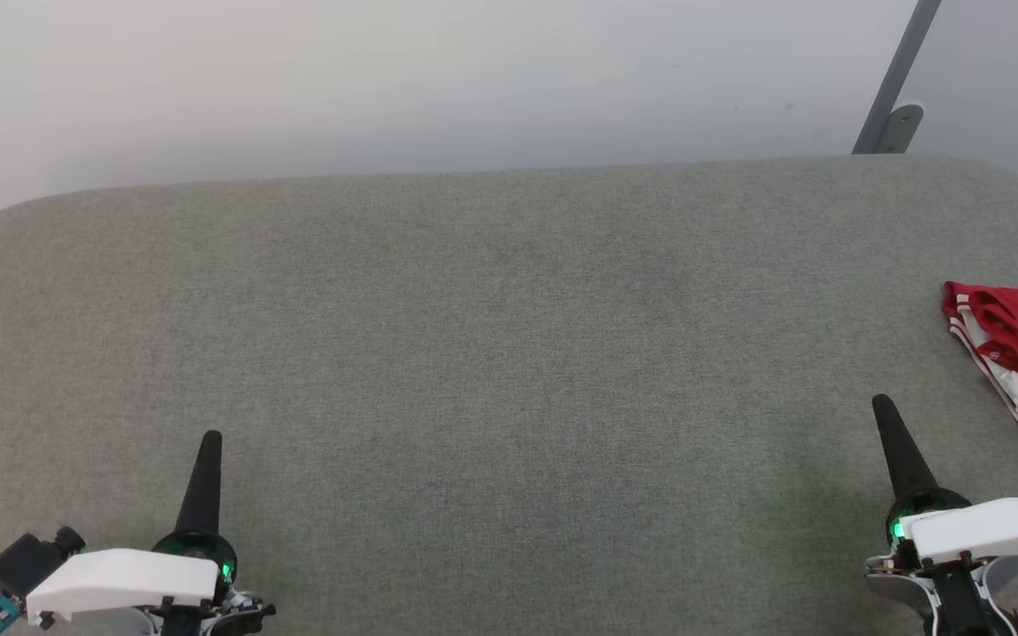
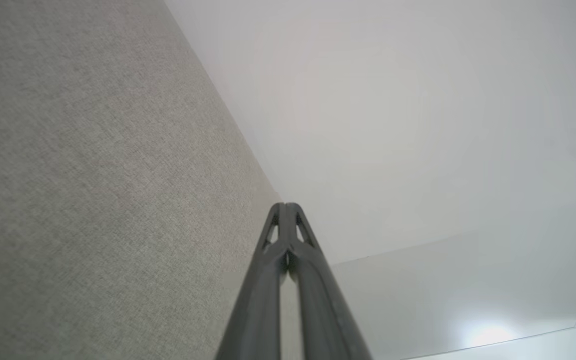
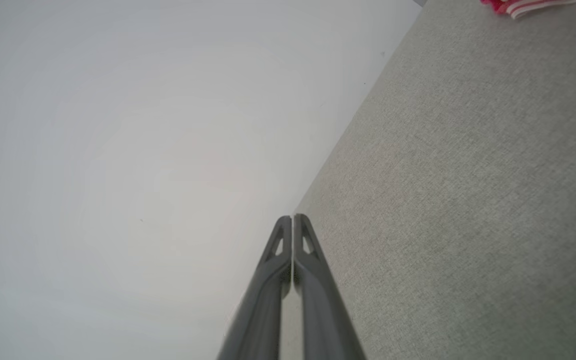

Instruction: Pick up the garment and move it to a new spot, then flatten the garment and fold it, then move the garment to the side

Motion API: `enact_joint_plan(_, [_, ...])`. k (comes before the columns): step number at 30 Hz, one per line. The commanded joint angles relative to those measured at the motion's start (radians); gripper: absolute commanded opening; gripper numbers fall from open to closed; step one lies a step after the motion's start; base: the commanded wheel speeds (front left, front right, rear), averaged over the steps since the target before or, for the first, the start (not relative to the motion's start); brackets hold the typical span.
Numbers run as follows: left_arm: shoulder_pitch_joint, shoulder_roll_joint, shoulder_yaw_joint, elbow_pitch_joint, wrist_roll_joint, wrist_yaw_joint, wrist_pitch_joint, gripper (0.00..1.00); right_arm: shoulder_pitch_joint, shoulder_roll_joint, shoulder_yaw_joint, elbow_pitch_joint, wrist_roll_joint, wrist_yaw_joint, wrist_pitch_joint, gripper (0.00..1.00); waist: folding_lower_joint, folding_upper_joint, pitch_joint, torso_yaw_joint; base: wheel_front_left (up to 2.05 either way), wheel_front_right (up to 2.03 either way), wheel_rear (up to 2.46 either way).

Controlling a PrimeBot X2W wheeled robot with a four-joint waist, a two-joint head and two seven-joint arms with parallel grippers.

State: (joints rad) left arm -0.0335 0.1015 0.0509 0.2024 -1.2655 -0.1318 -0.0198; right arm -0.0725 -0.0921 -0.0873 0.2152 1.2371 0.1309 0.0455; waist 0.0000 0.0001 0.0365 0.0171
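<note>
**Both claws closed and idle, jersey bundled at the table's right edge**

The left gripper [image 1: 211, 439] has its two long dark fingers pressed tip to tip and holds nothing. The right gripper [image 1: 883, 406] is the same, closed and empty. Both hover low over the near part of the grey fabric-covered table [image 1: 509, 353] and point toward its far edge.

The red sleeveless jersey with white-and-red striped trim [image 1: 1017, 353] lies in a compact, loosely gathered bundle at the table's far right. It is beyond the right gripper and apart from it, and the picture's edge cuts it off.

With neither claw on the cloth, this looks like a resting pose. The bundle is too rumpled to say whether the pick-up is yet to come or the garment has already been set aside. If it is the pick-up, the right arm would need to part its fingers, swing to the robot's right and come down on an upper fold of the bundle.

The head view shows both grippers, most of the jersey and a grey metal post [image 1: 902, 88] against the pale wall [image 1: 385, 79]. The right wrist view catches a sliver of red and striped trim at its top corner. The left wrist view shows the table meeting the wall, and each wrist view confirms that its own fingertips touch
</note>
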Motion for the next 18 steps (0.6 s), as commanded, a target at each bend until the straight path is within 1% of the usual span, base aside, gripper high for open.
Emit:
enact_joint_plan(1, [-0.016, 0.004, 0.005, -0.004, -0.024, 0.001, 0.005, 0.0, -0.018, 0.002, -0.002, -0.004, 0.018, 0.0, 0.006, 0.0, 0.0, -0.0001, 0.0, 0.0, 0.0, 0.0, 0.0])
enact_joint_plan(18, [-0.042, -0.011, 0.017, 0.013, -0.156, 0.001, 0.048, 0.0, -0.027, 0.017, -0.012, 0.008, 0.154, 0.0, 0.031, 0.0, 0.0, -0.0001, -0.011, -0.006, 0.0, 0.0, 0.0])
